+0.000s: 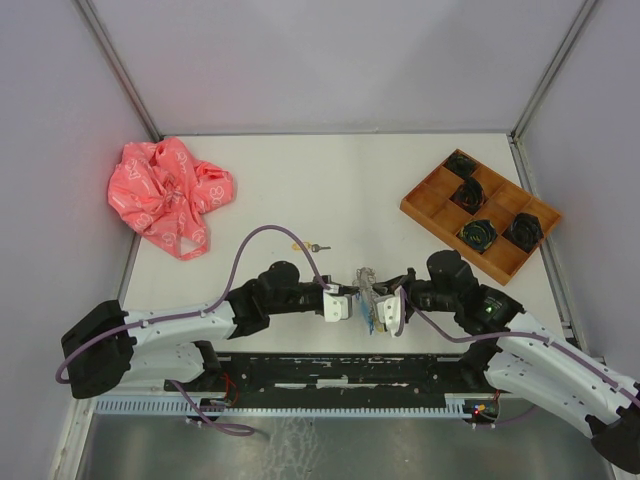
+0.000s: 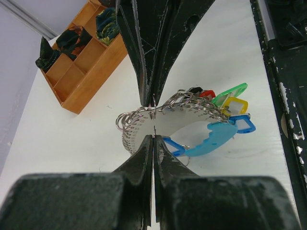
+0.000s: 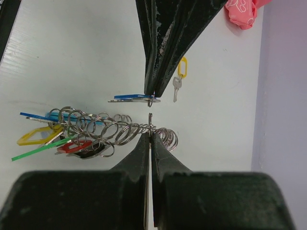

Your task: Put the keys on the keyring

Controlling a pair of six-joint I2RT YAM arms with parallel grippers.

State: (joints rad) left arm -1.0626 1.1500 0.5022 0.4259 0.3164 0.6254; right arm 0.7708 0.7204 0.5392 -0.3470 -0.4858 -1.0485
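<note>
Left gripper clenched on the small ring of a separate blue-tagged key, tips nearly touching. Right gripper pinches a loop of the keyring chain, jaws almost closed. Chain hangs from the right gripper, well above the table near its front edge, coloured tags bunched on it. Loose key with yellow tag lies on the table just beyond. Tray far right, pink bag far left.
</note>
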